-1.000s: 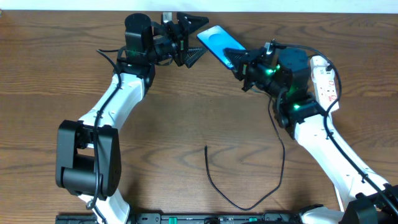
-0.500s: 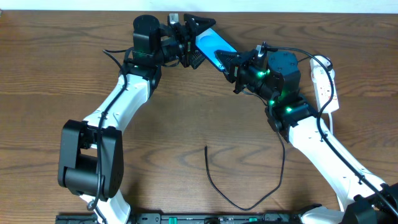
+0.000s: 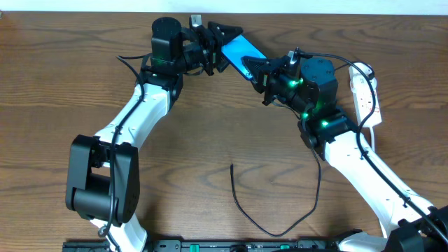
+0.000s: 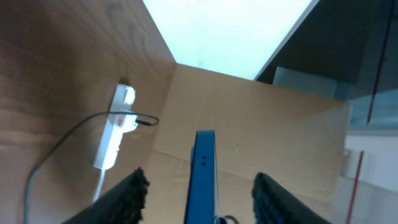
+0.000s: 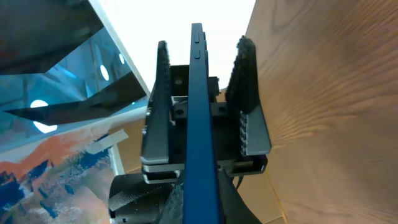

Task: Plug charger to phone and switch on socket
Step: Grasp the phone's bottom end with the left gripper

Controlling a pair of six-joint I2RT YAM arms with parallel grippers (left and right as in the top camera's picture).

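While the right claw [image 3: 257,70] is pressed together on the lower end of the phone [image 3: 238,50], holding it flat near the far side of the counter [image 3: 210,126], the left claw [image 3: 225,46] stands half spread astride the other end. The left wrist view shows a gap on each side of the blue body, and the right wrist view shows both pads of the left claw still apart from the phone. I judge this to be a handover or two-handed steadying of the phone, with the plugging itself not yet begun. The charger [image 3: 241,206] lies in a loop on the near counter, its free tip well apart from both claws and untouched. The socket [image 3: 365,91] lies beside the right arm, and its switch cannot be read. Next, the left pads need to meet the flat faces squarely before the right claw lets go, so the phone does not twist or drop. The port end must also stay clear of the pads, and which end that is cannot be told.
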